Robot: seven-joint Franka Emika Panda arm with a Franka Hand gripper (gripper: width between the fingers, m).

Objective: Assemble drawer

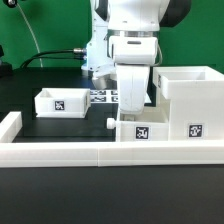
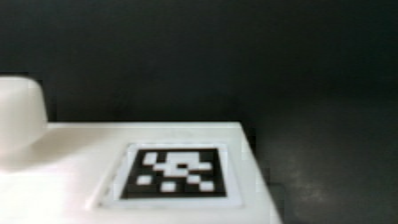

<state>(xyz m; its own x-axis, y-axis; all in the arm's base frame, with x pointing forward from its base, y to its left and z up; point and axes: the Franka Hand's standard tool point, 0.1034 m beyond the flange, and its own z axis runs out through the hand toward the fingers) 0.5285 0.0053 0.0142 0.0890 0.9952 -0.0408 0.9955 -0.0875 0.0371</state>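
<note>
hanging over the knobbed tray [image 1: 155, 131] beside the case [image 1: 190, 100], fingers hidden: cannot tell their state.

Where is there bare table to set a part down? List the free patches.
Largest free patch: black table in front of the front rail, at the exterior view's bottom. A narrower gap lies between the tray at the exterior view's left and the knobbed tray. Crowded on the exterior view's right: knobbed tray, tall case and the arm bunch together.

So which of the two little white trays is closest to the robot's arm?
The small white knobbed tray beside the tall white case, right under the robot arm. The other tray sits alone toward the exterior view's left.
</note>
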